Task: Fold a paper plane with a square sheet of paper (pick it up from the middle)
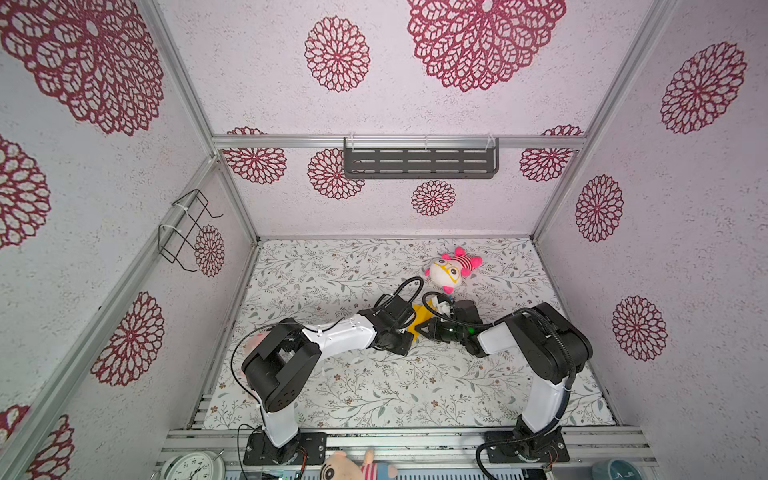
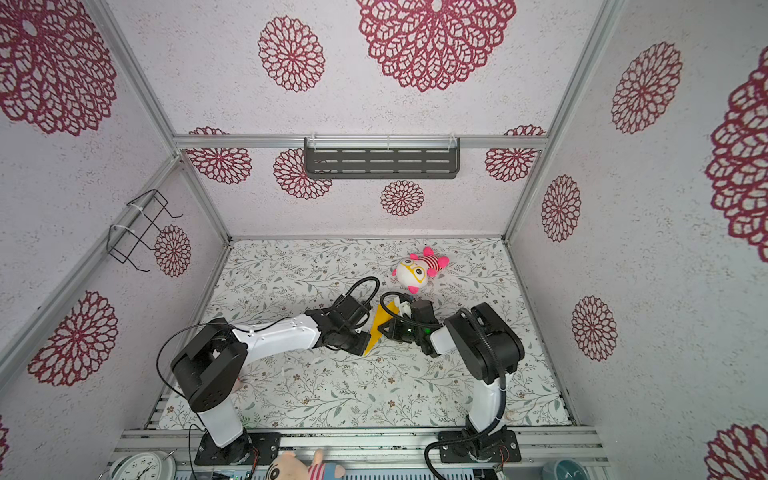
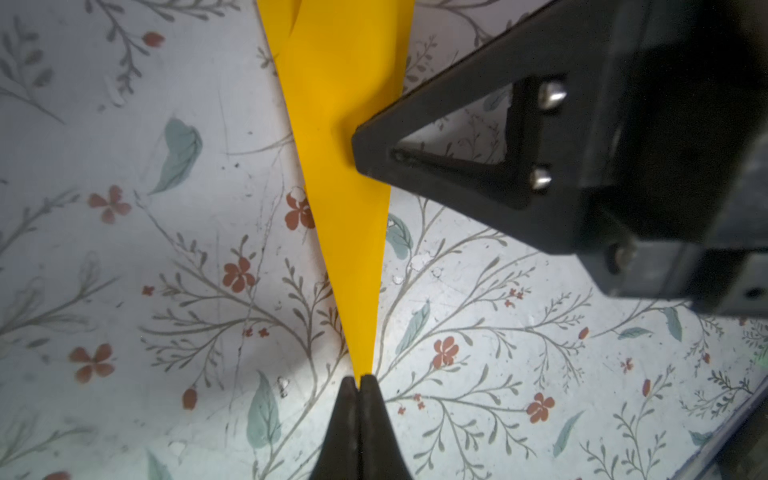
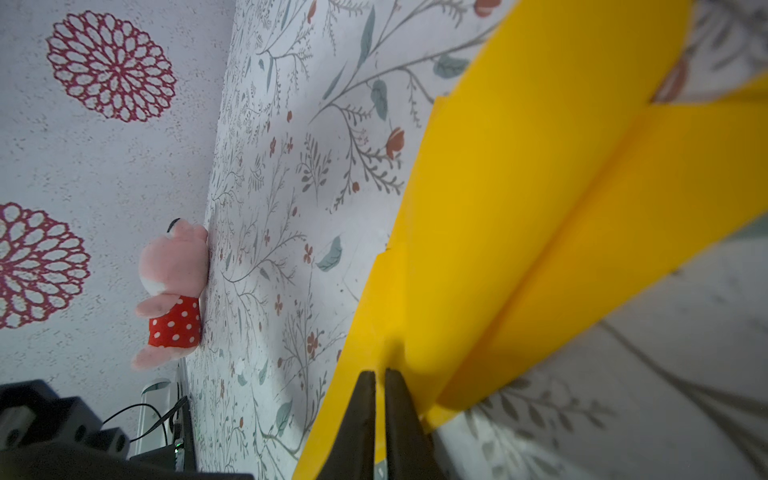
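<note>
The square sheet of paper is folded into a narrow, pointed yellow-orange paper plane, held just above the floral mat between my two grippers; in a top view only a small part of the paper plane shows. My left gripper is shut on its sharp tip, and the paper plane widens away from there. My right gripper is shut on a side fold of the paper plane, near its middle. In the left wrist view one of the right gripper's fingers presses the plane's edge. In a top view the right gripper faces the left gripper.
A pink-and-white plush toy lies on the mat just behind the grippers. A pink plush in a red dotted dress lies by the left wall. A black shelf hangs on the back wall and a wire basket on the left wall.
</note>
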